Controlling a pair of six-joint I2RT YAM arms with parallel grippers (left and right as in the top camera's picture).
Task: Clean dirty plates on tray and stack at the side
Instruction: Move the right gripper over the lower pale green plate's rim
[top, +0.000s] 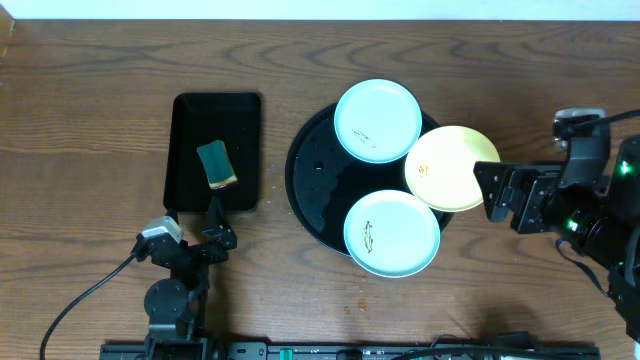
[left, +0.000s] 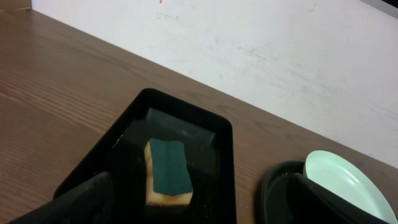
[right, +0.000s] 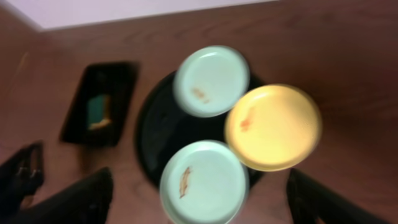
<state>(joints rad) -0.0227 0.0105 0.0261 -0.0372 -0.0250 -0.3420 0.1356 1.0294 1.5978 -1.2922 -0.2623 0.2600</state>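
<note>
The round black tray (top: 320, 185) holds all three plates (top: 377, 120); the small rectangular tray (top: 190, 120) holds the sponge (top: 216, 164). Your left gripper (top: 210, 225) and right gripper (top: 493, 192) seem spread wide and empty, though one view is blurry. Bring the left forward and down and pinch the sponge's sides.

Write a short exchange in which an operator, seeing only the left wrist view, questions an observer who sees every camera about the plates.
Operator: I see one mint plate on the round tray. Are there others?
Observer: Yes, two more. A second mint plate sits lower in the overhead view, and a yellow plate overhangs the tray's rim toward the right arm.
Operator: Where is the right hand?
Observer: The right hand is open, high above the table, well clear of the yellow plate. It is not touching the plate.
</note>
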